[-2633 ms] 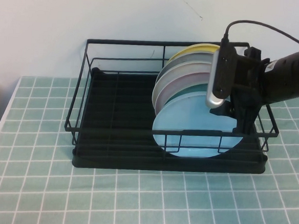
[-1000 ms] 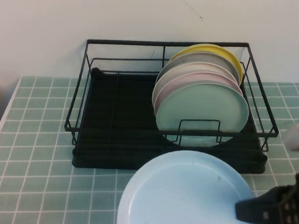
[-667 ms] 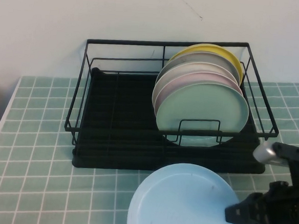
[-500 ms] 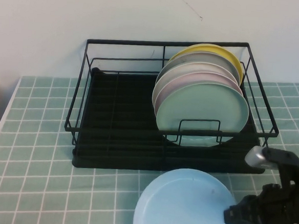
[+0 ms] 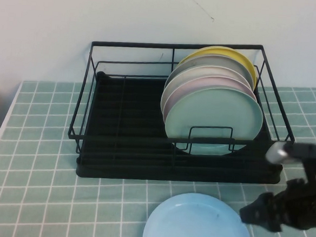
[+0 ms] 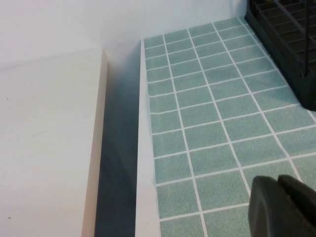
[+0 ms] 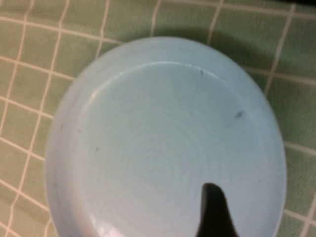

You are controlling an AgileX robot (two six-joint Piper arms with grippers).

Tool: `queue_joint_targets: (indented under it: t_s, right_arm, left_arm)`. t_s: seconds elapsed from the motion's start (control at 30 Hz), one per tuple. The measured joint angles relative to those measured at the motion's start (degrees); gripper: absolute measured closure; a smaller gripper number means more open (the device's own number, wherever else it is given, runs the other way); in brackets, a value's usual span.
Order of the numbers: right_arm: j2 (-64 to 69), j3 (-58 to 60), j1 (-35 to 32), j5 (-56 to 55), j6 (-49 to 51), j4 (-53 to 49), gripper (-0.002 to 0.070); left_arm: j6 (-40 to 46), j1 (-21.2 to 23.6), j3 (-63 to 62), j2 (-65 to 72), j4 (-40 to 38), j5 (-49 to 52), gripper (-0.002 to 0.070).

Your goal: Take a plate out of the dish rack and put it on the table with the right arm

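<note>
— Where is the round, matte sky-blue plate [image 5: 198,225]?

— Flat on the pale-green tiled surface [image 5: 44,197] in front of the black wire dish rack [image 5: 128,149], so it rests alone. My right fingers [image 5: 257,215] hover over its rim, open.

— The left?

— My left fingers [image 6: 284,207] are pressed together, parked well apart.

Mint-green plate [image 5: 215,120], pale pink plate [image 5: 188,82], grey plate [image 5: 205,62] and yellow plate [image 5: 243,58] stand stacked upright.

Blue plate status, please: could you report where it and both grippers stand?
Right gripper above the blue plate's edge, open. Plate on table, clear of dish rack. Left gripper parked, shut. Nothing obstructing.
</note>
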Motion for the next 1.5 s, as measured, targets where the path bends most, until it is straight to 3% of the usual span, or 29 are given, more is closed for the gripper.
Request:
queue_joint_targets:
  t_s: [0.17,0.33,0.43,0.7,0.97,1.17,1.33,1.5]
  right_arm:
    - [-7.9,-2.51,-4.75,6.59,1.22,-5.54,0.0381]
    - [-22.05,-2.02,-5.86,7.63,0.71,-6.7,0.0598]
    - [-33.2,-0.8,-5.86,6.1,-1.76,-6.3,0.0656]
    - [-54.01,-0.04,-5.86,5.37,-10.9,-6.22,0.0677]
    - [-59.47,1.31,-5.86,7.67,-9.18,-9.83,0.0678]
    - [-59.81,6.29,-4.11,-1.33,-8.8,-15.05,0.0678]
    - [-63.79,14.52,2.93,-16.24,-9.1,-17.19,0.0678]
    - [-67.71,21.91,3.71,-28.05,-8.75,-19.44,0.0678]
  left_arm:
    - [0.0,0.0,0.0,0.0,0.0,0.0,0.0678]
    - [0.0,0.0,0.0,0.0,0.0,0.0,0.0678]
    - [0.0,0.0,0.0,0.0,0.0,0.0,0.0678]
    - [0.0,0.0,0.0,0.0,0.0,0.0,0.0678]
    - [0.0,0.0,0.0,0.0,0.0,0.0,0.0678]
    - [0.0,0.0,0.0,0.0,0.0,0.0,0.0678]
    - [0.0,0.0,0.0,0.0,0.0,0.0,0.0678]
    - [0.0,0.0,0.0,0.0,0.0,0.0,0.0678]
